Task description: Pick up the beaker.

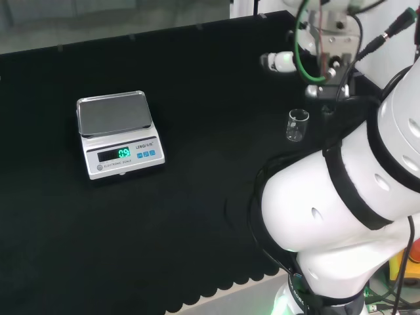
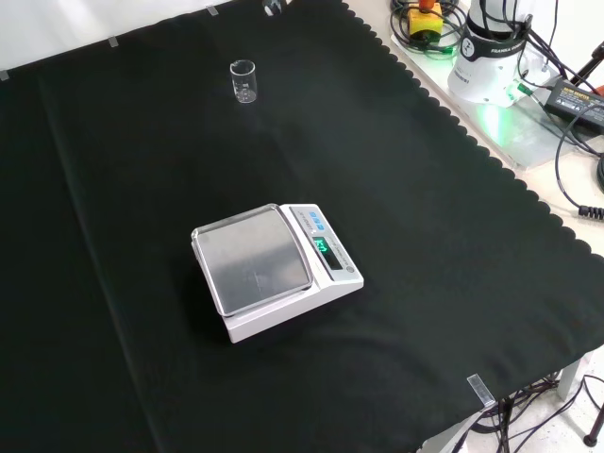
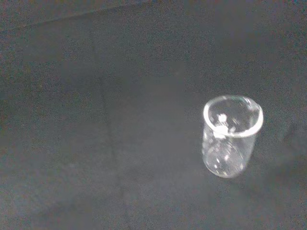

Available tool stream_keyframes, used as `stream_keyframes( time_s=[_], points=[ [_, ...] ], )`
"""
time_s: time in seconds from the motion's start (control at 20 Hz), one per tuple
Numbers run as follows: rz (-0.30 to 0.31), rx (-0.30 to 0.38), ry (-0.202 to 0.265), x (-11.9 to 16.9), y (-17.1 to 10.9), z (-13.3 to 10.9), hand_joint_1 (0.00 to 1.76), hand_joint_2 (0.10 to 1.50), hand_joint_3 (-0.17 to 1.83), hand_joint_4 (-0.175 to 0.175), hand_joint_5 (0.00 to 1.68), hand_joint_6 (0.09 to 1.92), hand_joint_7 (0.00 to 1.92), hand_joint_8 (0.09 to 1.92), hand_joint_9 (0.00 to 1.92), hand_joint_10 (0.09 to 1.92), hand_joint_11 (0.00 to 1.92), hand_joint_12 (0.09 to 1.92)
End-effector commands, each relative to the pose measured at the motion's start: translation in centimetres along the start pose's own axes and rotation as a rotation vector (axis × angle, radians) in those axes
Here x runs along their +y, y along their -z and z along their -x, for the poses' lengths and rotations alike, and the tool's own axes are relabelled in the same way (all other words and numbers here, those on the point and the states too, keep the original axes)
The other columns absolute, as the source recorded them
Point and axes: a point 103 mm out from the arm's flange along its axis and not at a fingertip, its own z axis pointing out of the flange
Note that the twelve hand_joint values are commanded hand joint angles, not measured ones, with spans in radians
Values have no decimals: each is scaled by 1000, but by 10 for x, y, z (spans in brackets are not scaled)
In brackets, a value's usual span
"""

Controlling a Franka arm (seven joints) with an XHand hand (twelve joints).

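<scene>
A small clear beaker (image 1: 297, 125) is seen standing upright on the black cloth (image 1: 197, 216) of the bench, with nothing touching it. In the front view the beaker (image 2: 243, 81) is placed near the far edge of the cloth, a little left of the middle, well apart from the scale (image 2: 276, 269) that sits near the cloth's centre. In the head view the scale (image 1: 118, 134) is found toward the left side of the cloth, and the beaker is set well to its right, close to the arm's white links (image 1: 348, 197). A green lit display is shown on the scale's front panel, and its steel pan is bare. In the wrist view the beaker (image 3: 231, 135) is seen from above, its round rim open upward, with dark cloth all around it. Whether the hand's fingers are straight or curled cannot be told from these views; nothing is seen held.
</scene>
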Motion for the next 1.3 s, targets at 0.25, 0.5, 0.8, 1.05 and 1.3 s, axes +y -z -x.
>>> stream_keyframes(
  time_s=[0.25, 0.5, 0.8, 1.05, 1.3],
  points=[
    [10, 144, -89, -33, -73, 71, 166, 939, 83, -54, 259, 87, 0, 750, 78, 841, 29, 1537],
    [-21, 165, -55, -28, -93, 82, 166, 940, 84, -54, 259, 87, 0, 750, 79, 843, 28, 1538],
    [-59, 167, -25, -6, -110, 74, 167, 940, 84, -55, 260, 87, 0, 752, 80, 845, 28, 1540],
    [-80, 163, 2, 10, -117, 58, 167, 940, 84, -55, 260, 87, 0, 753, 80, 846, 28, 1540],
    [-96, 156, 14, 22, -120, 42, 167, 941, 84, -56, 260, 87, 0, 755, 79, 847, 27, 1541]
  ],
)
